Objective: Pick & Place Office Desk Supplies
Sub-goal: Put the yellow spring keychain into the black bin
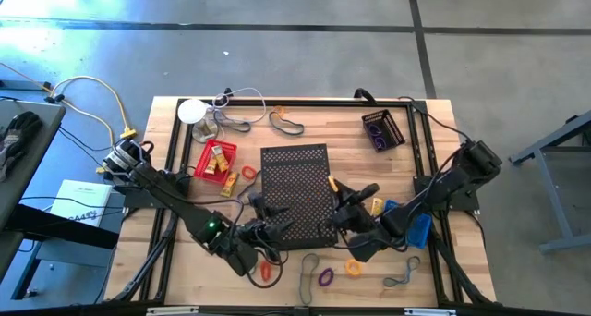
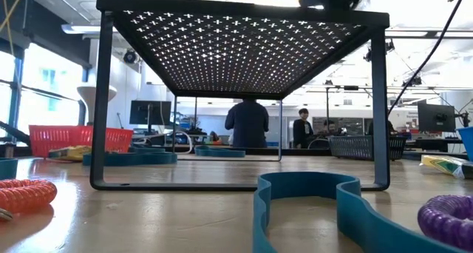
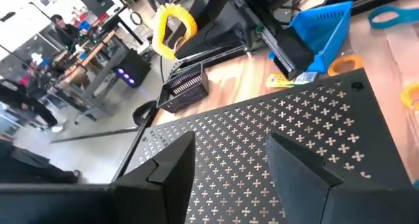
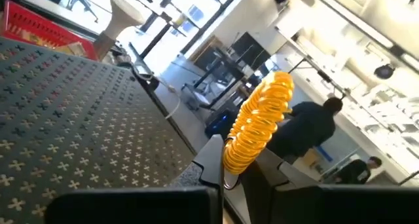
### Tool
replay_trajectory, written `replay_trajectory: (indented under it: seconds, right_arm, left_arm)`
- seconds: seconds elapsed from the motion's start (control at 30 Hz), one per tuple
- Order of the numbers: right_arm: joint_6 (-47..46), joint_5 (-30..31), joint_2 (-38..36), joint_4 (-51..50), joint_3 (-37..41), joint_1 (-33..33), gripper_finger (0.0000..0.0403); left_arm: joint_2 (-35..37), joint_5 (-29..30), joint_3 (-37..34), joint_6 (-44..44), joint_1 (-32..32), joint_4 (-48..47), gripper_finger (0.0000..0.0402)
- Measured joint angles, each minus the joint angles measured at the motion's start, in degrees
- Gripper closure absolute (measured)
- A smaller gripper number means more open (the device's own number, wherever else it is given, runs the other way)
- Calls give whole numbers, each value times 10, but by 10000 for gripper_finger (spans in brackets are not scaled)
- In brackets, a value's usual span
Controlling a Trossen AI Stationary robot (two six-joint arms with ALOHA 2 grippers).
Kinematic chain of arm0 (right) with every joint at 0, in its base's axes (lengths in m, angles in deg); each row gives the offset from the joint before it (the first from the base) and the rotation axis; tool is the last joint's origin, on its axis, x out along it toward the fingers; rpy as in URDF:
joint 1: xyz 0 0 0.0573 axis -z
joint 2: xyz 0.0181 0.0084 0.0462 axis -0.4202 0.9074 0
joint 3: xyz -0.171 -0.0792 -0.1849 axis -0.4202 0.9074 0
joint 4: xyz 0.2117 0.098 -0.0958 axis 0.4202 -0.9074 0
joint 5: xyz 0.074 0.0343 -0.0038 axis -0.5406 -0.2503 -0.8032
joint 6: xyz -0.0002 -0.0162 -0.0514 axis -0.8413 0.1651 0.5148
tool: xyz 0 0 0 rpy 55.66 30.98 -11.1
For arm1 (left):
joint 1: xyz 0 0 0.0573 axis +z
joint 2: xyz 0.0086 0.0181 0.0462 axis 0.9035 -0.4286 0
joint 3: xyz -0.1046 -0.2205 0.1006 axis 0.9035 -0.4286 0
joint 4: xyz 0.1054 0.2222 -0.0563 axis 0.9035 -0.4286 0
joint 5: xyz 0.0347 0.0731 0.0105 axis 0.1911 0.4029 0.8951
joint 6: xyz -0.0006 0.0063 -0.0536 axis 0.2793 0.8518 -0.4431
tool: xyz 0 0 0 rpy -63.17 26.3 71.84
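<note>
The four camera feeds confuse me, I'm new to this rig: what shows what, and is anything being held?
The top-down picture shows a wooden table and two dark robot arms meeting at a black perforated shelf. The level picture looks under that shelf. The other two ride the wrists. The right end effector grips a yellow coiled loop; the left end effector hangs open and empty over the shelf. Around them lie a red basket, a dark basket, a purple loop and an orange loop.

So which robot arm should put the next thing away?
Probably the right. The right gripper is shut on a yellow coiled loop above the black perforated shelf's edge, ready to place. The left gripper hovers open and empty over that shelf.
</note>
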Motion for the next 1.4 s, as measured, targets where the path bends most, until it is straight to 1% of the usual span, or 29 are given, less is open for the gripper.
replay_trajectory:
  seconds: [0.13, 0.27, 0.37, 0.43, 0.47, 0.57, 0.67, 0.8, 0.87, 0.9, 0.97, 1.07, 1.3, 1.4]
  right_arm:
    - [-27, 3, -22, -10, -1, 22, 382]
    - [-64, 1, -54, -64, 2, 58, 382]
    - [-97, -2, -93, -116, 4, 85, 382]
    - [-128, -4, -110, -143, 3, 101, 382]
    - [-149, -16, -123, -172, 3, 109, 382]
    - [-250, -88, -159, -259, 3, 150, 382]
    - [-391, -191, -196, -391, 3, 203, 382]
    - [-569, -298, -222, -569, 4, 285, 382]
    - [-625, -336, -225, -630, 4, 324, 382]
    - [-638, -357, -227, -661, 4, 345, 382]
    - [-643, -388, -226, -691, 4, 384, 382]
    - [-608, -410, -223, -705, 4, 438, 382]
    - [-552, -465, -223, -683, 4, 537, 382]
    - [-531, -498, -223, -677, 5, 576, 382]
  left_arm:
    - [0, -1, 0, -16, 1, 0, 223]
    - [0, -5, 0, -28, 0, 0, 223]
    - [0, -33, 0, -68, -4, -1, 223]
    - [0, -53, 0, -71, -5, -1, 223]
    - [0, -58, 0, -70, -6, -2, 223]
    - [0, -62, 0, -69, -5, -8, 223]
    - [0, -62, 0, -69, -5, -27, 223]
    - [0, -62, 0, -72, -5, -44, 223]
    - [0, -62, 0, -72, -5, -50, 223]
    - [0, -62, 0, -72, -5, -50, 223]
    - [0, -62, 0, -72, -5, -49, 223]
    - [0, -62, 0, -72, -5, -50, 223]
    - [0, -62, 0, -78, -7, -52, 223]
    - [0, -62, 0, -87, -8, -52, 223]
